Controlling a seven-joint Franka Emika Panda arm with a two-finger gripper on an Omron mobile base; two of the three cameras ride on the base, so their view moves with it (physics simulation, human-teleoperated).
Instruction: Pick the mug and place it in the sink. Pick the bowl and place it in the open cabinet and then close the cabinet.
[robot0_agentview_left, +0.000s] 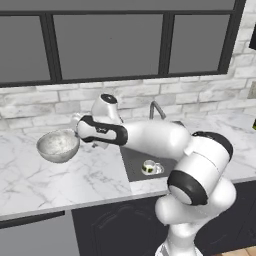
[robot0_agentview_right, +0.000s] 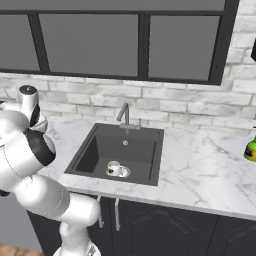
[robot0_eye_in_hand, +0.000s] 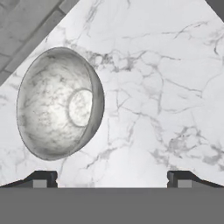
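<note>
White marble-look counter (robot0_agentview_left: 30, 175), veined grey, flat and smooth, carrying everything. Set into it, dark grey rectangular sink (robot0_agentview_right: 95, 150), matte walls, slim grey faucet (robot0_agentview_right: 124, 116) at its back edge. Left of the sink on the counter, bowl (robot0_agentview_left: 58, 146): wide, round-sided, speckled stone finish, upright with its mouth up, rim thin. Inside the sink near the drain, small white mug (robot0_agentview_right: 114, 168) with a dark print on its side, already delivered by the look of things. Fingers (robot0_eye_in_hand: 112, 177) spread wide apart, holding nothing, hovering above the counter just beside the bowl and pointing down.

Step in hand, judged: picking the bowl. Best done by shifting sideways until one finger hangs inside the rim and the other outside, then descending and pinching the wall; too wide and too round to span whole. Smooth curved sides likely to slip, so a deep bite on the rim and a level lift advised before heading for the cabinet.
</note>
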